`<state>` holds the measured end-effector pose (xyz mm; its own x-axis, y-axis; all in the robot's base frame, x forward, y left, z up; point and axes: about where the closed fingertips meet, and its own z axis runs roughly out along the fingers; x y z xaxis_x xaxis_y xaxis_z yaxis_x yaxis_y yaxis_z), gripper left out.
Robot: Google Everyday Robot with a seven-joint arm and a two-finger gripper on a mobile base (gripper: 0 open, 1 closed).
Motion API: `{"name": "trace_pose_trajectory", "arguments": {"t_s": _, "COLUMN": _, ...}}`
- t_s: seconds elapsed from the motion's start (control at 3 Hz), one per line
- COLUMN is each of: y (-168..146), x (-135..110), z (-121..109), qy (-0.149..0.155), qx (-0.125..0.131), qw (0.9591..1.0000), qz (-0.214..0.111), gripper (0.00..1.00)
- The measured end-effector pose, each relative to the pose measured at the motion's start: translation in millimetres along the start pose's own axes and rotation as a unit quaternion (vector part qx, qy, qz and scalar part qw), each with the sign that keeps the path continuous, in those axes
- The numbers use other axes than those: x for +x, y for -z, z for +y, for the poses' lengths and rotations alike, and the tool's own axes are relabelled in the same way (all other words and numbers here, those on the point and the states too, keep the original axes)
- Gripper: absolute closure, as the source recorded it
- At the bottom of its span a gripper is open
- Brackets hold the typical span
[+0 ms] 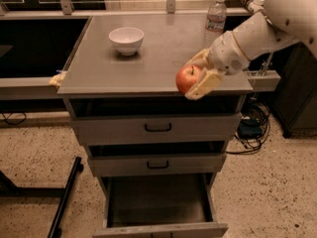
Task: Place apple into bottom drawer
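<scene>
My gripper (197, 77) is shut on the apple (186, 78), a round red-orange fruit with a short dark stem. It holds the apple in the air over the front right edge of the cabinet top (148, 58), with the pale fingers (204, 84) on either side of it. The bottom drawer (158, 205) is pulled open below, showing its wide dark tray interior. The two upper drawers with black handles (158, 128) are slightly open.
A white bowl (126, 38) stands at the back left of the cabinet top. A clear water bottle (215, 19) stands at the back right. A black stand leg (67, 197) lies on the floor at the left. Cables (252, 133) lie at the right.
</scene>
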<state>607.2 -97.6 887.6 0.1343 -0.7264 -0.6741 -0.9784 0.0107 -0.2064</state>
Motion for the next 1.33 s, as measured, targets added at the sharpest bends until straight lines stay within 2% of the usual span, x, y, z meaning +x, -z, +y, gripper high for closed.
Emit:
{"name": "trace_pose_trajectory", "arguments": {"t_s": 0.33, "y": 33, "x": 2, "z": 67, "qy": 0.027, "qx": 0.004, "qw": 0.9995, "qz": -0.012, "gripper": 1.00}}
{"name": "trace_pose_trajectory", "arguments": {"t_s": 0.67, "y": 16, "x": 43, "z": 116, "qy": 0.017, "qx": -0.005, "qw": 0.9998, "qz": -0.002, "gripper": 1.00}}
{"name": "trace_pose_trajectory", "arguments": {"t_s": 1.0, "y": -27, "x": 90, "z": 127, "qy": -0.005, "qx": -0.022, "qw": 0.9995, "qz": 0.023, "gripper": 1.00}}
{"name": "trace_pose_trajectory", "arguments": {"t_s": 1.33, "y": -71, "x": 114, "z": 119, "qy": -0.011, "qx": -0.044, "qw": 0.9978, "qz": 0.048, "gripper": 1.00}}
